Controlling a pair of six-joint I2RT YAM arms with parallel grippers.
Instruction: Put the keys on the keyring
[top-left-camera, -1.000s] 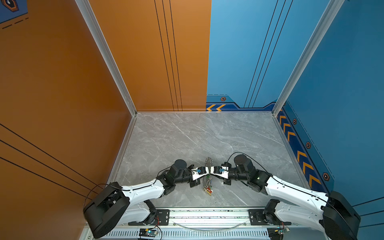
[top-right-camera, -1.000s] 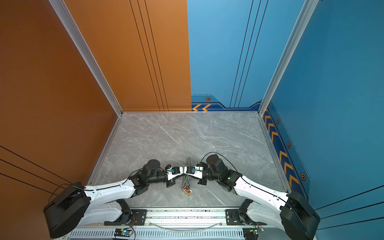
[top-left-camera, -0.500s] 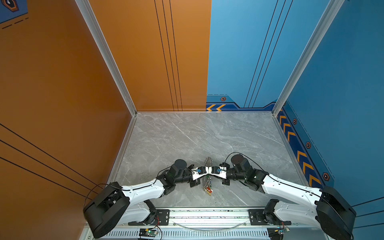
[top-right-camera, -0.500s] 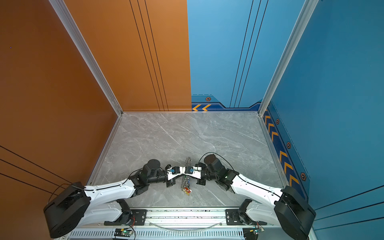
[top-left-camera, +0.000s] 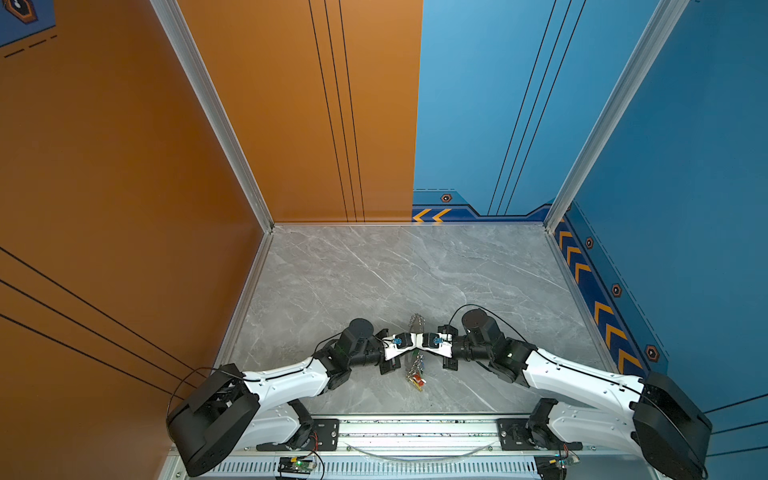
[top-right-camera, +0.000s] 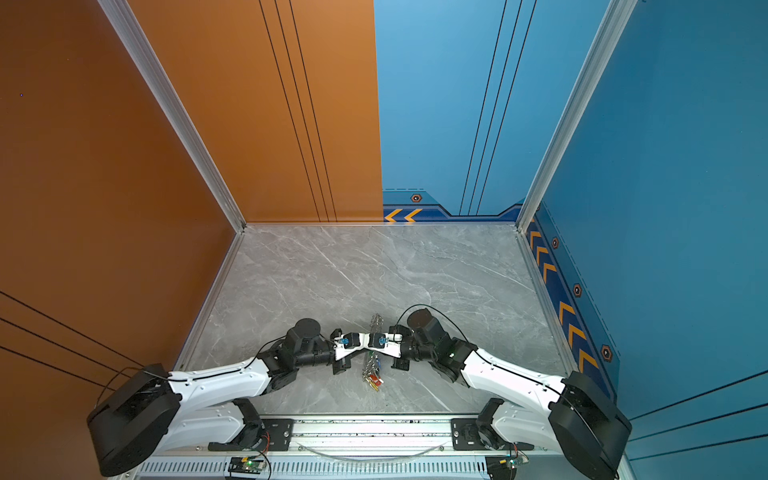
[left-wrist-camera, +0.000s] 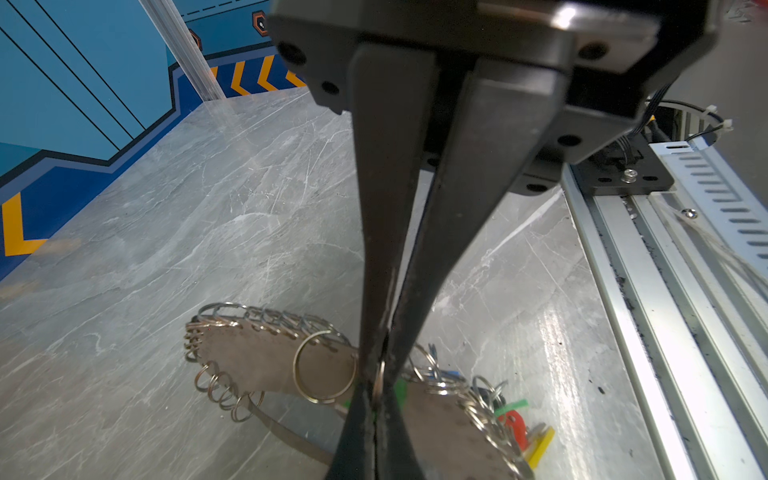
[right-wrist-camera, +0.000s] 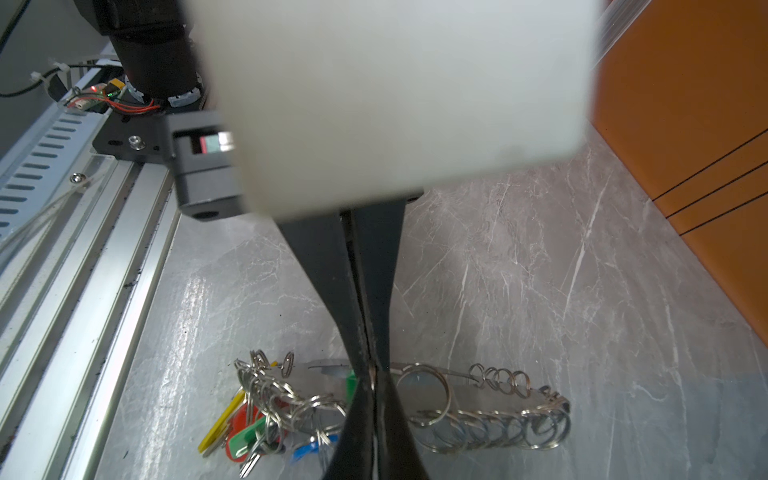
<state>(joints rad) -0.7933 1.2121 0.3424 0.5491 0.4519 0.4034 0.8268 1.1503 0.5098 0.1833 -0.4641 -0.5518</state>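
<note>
My left gripper (left-wrist-camera: 376, 392) and right gripper (right-wrist-camera: 373, 380) are both clamped on one small ring (left-wrist-camera: 379, 374); keys (right-wrist-camera: 237, 432) at keyring's (left-wrist-camera: 249, 357) six o'clock.

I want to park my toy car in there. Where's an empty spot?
The far half of the floor is bare, from the back wall down to the arms. Bare too: the strips between the arms and the side walls. Crowded: the near middle, where the left hand and right hand pinch the keyring, the keys bunched toward the front rail.
</note>
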